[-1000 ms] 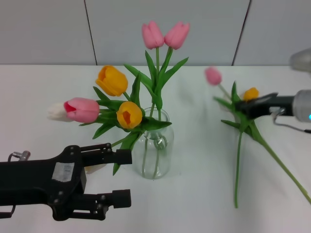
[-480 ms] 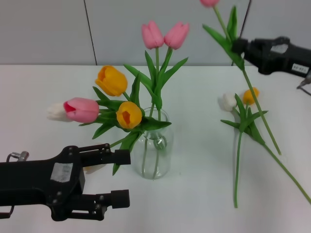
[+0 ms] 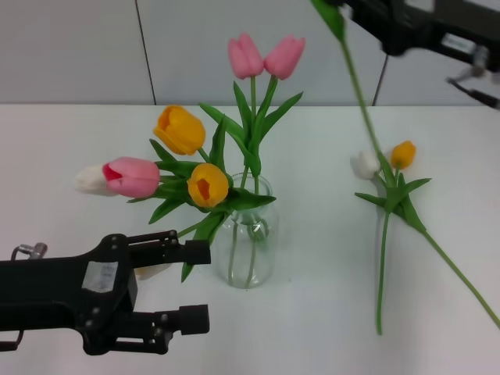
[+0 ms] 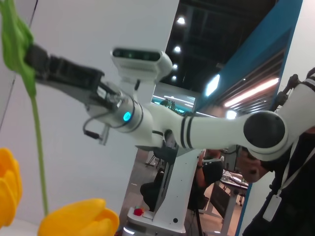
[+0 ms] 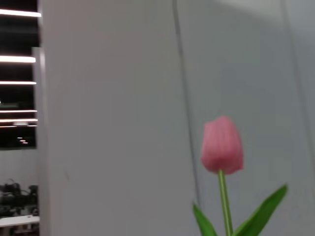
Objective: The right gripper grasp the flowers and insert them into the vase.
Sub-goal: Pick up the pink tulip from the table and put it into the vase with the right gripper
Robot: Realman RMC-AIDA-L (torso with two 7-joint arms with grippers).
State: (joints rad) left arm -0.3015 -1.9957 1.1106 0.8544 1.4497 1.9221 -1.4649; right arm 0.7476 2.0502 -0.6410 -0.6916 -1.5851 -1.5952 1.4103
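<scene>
My black two-fingered right gripper (image 3: 344,6) high at head view's top edge, clamped on pink tulip (image 5: 222,145) by upper stem; thin green stem (image 3: 361,101) hangs near-vertical, tip free above table. Small clear glass vase (image 3: 251,248) lies below and toward my left of stem tip, already crowded with tulips. Judgement: carry leftward, keep stem upright, lower into neck. White tulip (image 3: 364,165) and orange tulip (image 3: 402,154) lie on white table (image 3: 328,312). Black left gripper (image 3: 181,285) parked just beside vase, fingers apart, holding nothing.

Head camera high, wrist cameras sideways
</scene>
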